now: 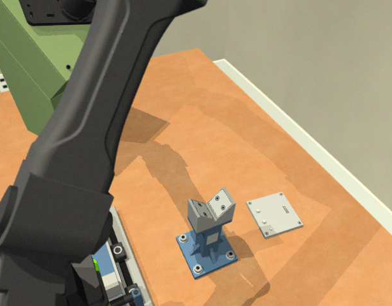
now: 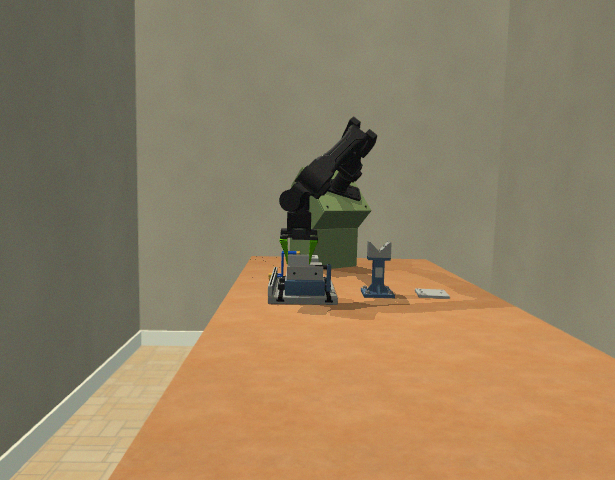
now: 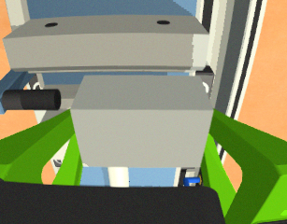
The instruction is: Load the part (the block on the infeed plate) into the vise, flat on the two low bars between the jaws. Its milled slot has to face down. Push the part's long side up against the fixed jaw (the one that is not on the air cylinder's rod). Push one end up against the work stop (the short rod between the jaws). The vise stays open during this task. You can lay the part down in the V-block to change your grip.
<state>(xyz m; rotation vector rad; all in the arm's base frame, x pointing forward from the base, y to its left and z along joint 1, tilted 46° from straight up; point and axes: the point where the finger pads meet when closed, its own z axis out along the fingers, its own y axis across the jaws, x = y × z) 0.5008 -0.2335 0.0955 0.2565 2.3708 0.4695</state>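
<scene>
In the wrist view my gripper (image 3: 141, 112) with green fingers is shut on the part (image 3: 143, 121), a plain grey block; its slot is not visible from here. The part sits low between the vise jaws, just in front of a grey jaw (image 3: 102, 44) with two screw holes. The dark work stop rod (image 3: 31, 99) points at the part's left end with a small gap. In the exterior view the gripper (image 2: 298, 253) reaches straight down into the vise (image 2: 302, 286). In the top view the arm hides most of the vise (image 1: 118, 273).
The V-block (image 1: 210, 210) on its blue base stands empty to the right of the vise. The grey infeed plate (image 1: 274, 214) lies empty beyond it. A green machine housing (image 1: 31, 65) stands behind the arm.
</scene>
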